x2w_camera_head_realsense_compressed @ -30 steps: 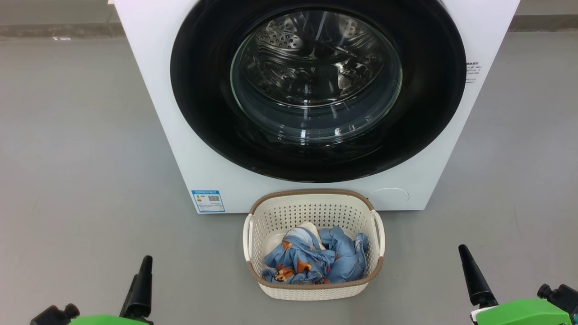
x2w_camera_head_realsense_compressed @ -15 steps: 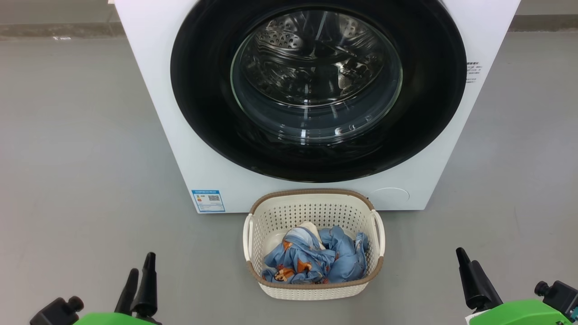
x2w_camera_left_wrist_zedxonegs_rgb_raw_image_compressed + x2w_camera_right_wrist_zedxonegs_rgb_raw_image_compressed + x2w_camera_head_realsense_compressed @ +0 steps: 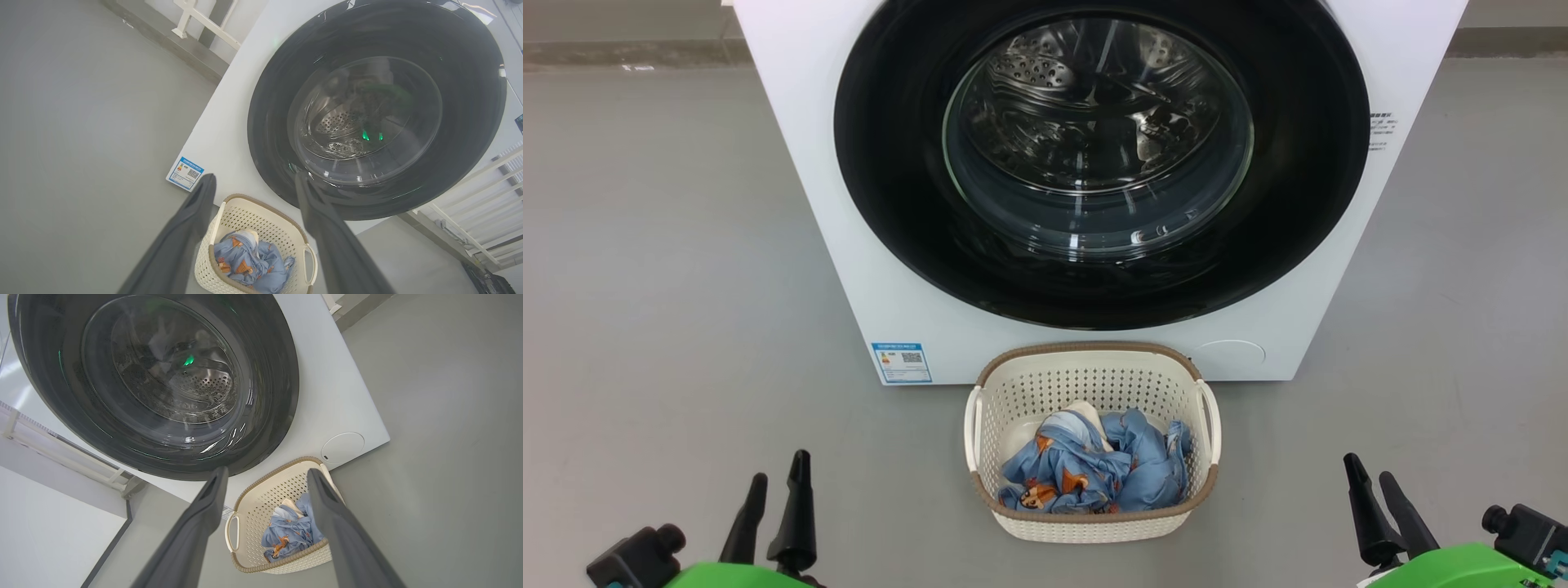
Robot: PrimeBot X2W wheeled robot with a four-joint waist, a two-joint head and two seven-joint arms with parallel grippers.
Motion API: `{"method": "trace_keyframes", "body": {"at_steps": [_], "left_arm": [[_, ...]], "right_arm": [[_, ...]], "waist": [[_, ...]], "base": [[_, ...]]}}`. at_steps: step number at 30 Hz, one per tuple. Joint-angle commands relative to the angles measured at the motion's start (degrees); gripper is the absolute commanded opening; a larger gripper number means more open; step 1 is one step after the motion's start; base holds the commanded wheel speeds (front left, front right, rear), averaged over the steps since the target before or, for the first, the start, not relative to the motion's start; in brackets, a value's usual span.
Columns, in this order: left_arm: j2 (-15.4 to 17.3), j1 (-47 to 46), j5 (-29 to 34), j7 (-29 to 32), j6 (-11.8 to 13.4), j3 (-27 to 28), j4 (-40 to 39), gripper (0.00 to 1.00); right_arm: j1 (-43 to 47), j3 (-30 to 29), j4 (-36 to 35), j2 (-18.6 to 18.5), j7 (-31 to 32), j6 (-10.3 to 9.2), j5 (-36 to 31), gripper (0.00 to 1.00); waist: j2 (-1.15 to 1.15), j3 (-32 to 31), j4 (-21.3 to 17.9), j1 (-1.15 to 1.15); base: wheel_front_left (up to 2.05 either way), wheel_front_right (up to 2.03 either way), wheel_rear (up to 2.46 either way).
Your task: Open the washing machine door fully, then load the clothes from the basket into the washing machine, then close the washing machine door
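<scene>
The white washing machine [image 3: 800, 163] stands straight ahead, and its door [image 3: 890, 204], a glossy black rim around bulging glass, sits shut against the front. On the floor just before it is the cream basket [image 3: 1086, 349] holding the light blue and orange clothes [image 3: 1094, 474]. My left gripper [image 3: 781, 467] hovers open at the lower left, well left of the basket, with nothing between its fingers. At the lower right my right gripper [image 3: 1368, 468] is likewise open and empty. The wrist views look past each open gripper [image 3: 254, 177] [image 3: 266, 471] at the basket [image 3: 261, 202] [image 3: 282, 486] and door [image 3: 278, 102].
Grey floor spreads on both sides of the machine. A blue sticker [image 3: 901, 363] marks its lower left front and a round cover [image 3: 1230, 353] its lower right. A white railing [image 3: 204, 20] runs along the wall behind.
Both grippers have turned at the wrist, so that two fingers of each now show side by side, and they sit about as high in the view as before. Door, basket and clothes are unmoved.
</scene>
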Motion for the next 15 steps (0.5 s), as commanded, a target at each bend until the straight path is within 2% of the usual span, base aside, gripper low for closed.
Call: {"method": "trace_keyframes", "body": {"at_steps": [1, 15], "left_arm": [[0.96, -0.82, 1.63, -0.79, -0.33, 1.06, -1.89, 1.0], [1.04, -0.62, 11.64, -2.79, -0.4, 0.87, -3.09, 1.0]], "right_arm": [[-2.37, 0.79, -1.16, -0.89, -0.89, 0.05, -1.86, 1.0], [-2.4, 0.83, -0.97, -1.07, -2.85, 0.06, -10.84, 1.0]], "waist": [[0.0, -0.01, 0.02, 0.0], [0.0, -0.03, 0.18, 0.0]], "base": [[0.0, 0.0, 0.0], [0.0, 0.0, 0.0]]}}
